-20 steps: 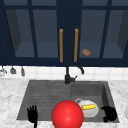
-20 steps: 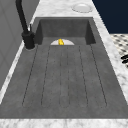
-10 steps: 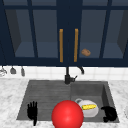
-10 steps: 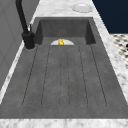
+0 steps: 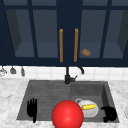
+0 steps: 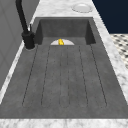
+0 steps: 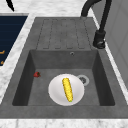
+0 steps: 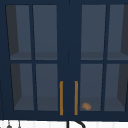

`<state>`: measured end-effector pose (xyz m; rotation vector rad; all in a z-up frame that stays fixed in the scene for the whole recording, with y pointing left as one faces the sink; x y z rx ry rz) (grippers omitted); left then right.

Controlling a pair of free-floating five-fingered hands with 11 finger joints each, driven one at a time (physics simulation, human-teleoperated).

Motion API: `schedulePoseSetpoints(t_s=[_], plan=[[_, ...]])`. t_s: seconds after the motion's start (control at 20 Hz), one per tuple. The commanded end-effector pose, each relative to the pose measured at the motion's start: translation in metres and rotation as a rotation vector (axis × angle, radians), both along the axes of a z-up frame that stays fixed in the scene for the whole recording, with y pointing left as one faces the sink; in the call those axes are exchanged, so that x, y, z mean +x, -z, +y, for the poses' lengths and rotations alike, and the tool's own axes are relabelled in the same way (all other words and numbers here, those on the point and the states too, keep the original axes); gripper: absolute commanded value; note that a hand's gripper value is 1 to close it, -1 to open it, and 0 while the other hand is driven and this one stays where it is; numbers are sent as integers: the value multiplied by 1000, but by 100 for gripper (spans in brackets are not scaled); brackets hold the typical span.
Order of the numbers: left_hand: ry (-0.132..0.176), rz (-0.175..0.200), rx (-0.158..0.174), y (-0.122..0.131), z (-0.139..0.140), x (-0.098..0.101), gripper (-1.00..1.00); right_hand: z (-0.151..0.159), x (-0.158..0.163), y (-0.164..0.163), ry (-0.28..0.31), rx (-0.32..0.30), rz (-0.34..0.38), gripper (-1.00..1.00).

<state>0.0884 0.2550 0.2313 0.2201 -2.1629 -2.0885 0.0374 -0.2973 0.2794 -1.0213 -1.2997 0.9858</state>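
Observation:
My left hand (image 5: 32,110) hovers open, fingers pointing up, over the front left of the drainboard (image 5: 45,95); one of its fingertips (image 7: 10,5) shows at the top left of the right side view. My right hand (image 5: 109,113) is curled shut on nothing at the front right corner of the basin, just right of a white plate (image 5: 88,111). On that plate lies a yellow corn cob (image 5: 89,107), also seen from the right (image 7: 67,89) and the left (image 6: 60,41). A big red ball (image 5: 67,115) shows at the sink's front edge, between the hands.
A black faucet (image 5: 67,75) stands behind the sink. A small red thing (image 7: 37,74) lies on the basin floor near the basin's wall. The glass-door wall cabinet with orange handles (image 8: 61,97) holds a brown item (image 8: 86,106). A round dish (image 6: 82,7) rests on the counter beyond the basin.

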Motion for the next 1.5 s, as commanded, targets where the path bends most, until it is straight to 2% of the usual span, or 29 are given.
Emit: schedulePoseSetpoints(t_s=[0.0,0.1,0.35,0.4,0.45,0.6,0.8,0.85,0.95,1.05,1.35,1.45], plan=[[79,-66,104,-4,0,2,-100,0,0,0,0,0,0,0],[75,-87,119,-4,0,5,-100,0,0,0,0,0,0,0],[79,-136,128,-7,1,8,-100,0,0,0,0,0,0,0],[49,-119,137,-12,-3,6,-100,0,0,0,0,0,0,0],[14,-119,141,-12,-9,1,-100,0,0,0,0,0,0,0],[6,-123,153,-9,-12,-5,-100,0,0,0,0,0,0,0],[6,-146,182,-10,-20,-10,-100,0,0,0,0,0,0,0],[10,-139,189,-10,-21,-14,-100,0,0,0,0,0,0,0],[25,-166,202,-9,-21,-11,-100,0,0,0,0,0,0,0],[66,-194,210,-9,-19,-10,-100,0,0,0,0,0,0,0],[92,-261,220,-10,-19,-10,-100,0,0,0,0,0,0,0],[106,-270,190,-18,-19,-10,-100,0,0,0,0,0,0,0]])
